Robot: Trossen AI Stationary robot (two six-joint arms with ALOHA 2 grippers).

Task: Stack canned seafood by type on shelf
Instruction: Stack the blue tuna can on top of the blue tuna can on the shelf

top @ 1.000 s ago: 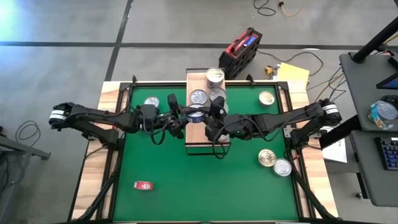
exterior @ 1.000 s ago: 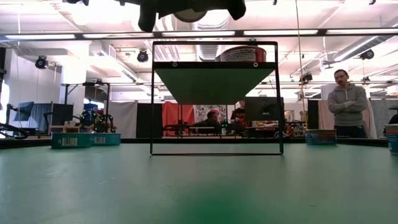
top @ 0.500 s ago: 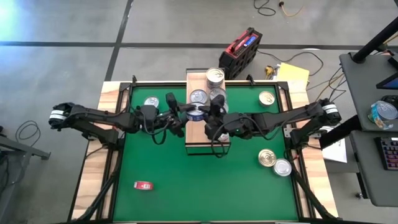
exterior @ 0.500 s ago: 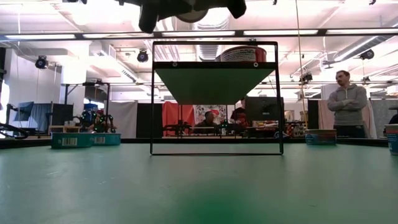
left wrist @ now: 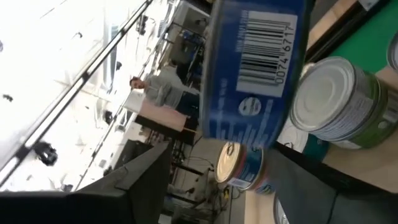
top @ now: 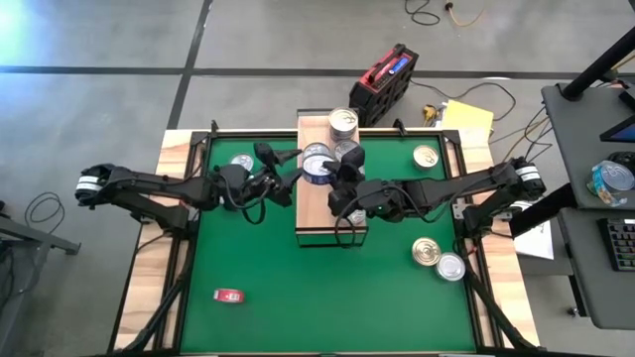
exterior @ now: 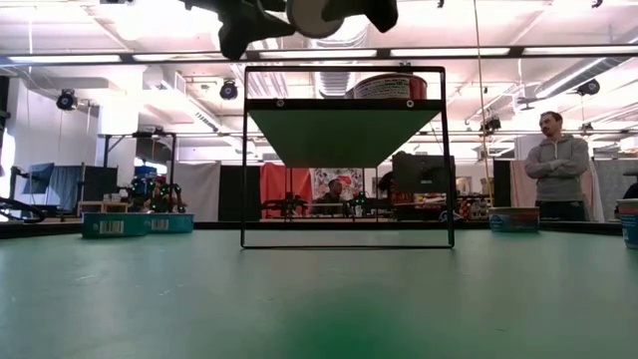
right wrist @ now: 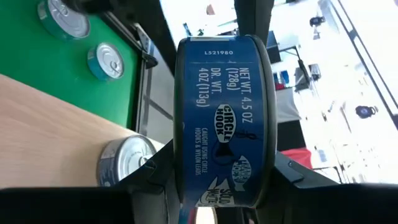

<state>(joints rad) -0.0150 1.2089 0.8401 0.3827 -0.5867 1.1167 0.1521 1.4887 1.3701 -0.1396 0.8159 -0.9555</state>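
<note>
The right gripper (top: pixel 332 175) pinches a blue-labelled tin (right wrist: pixel 221 121) upright above the shelf (top: pixel 310 208). The left gripper (top: pixel 283 162), fingers spread, sits just beside that tin, apart from it. Other tins (top: pixel 342 121) lie on the shelf beyond both grippers.

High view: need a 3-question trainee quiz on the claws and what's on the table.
1. True or false: the right claw grips the blue-label can.
2. Pick one: the red flat object lies on A) the shelf, B) the green mat, C) the floor.
3. Fill in: the left claw is ___ (open or shut).
Key: 1 true; 2 B; 3 open.
</note>
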